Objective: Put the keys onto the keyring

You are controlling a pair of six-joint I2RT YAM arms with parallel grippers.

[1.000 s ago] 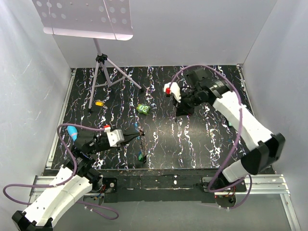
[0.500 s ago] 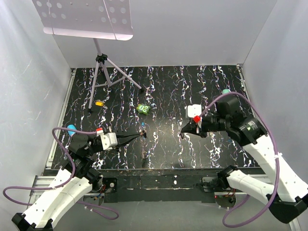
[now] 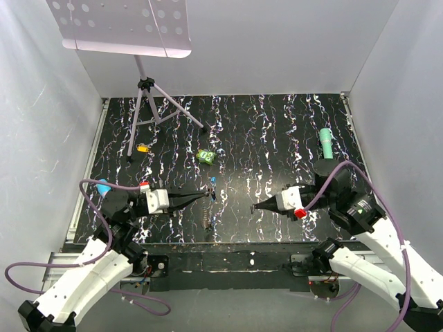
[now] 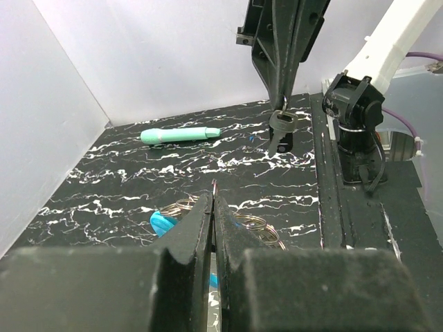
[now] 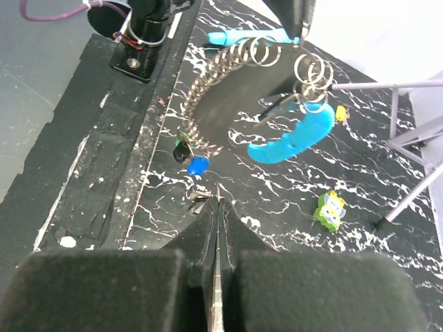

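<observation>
Nearer than the green toy, left gripper pinches keyring, right gripper pinches a key.

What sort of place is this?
Probably a robot test booth in a lab: plain white walls box in a black marbled table, a left arm and a right arm are bolted at its near edge, and a tripod stands at the back.
</observation>
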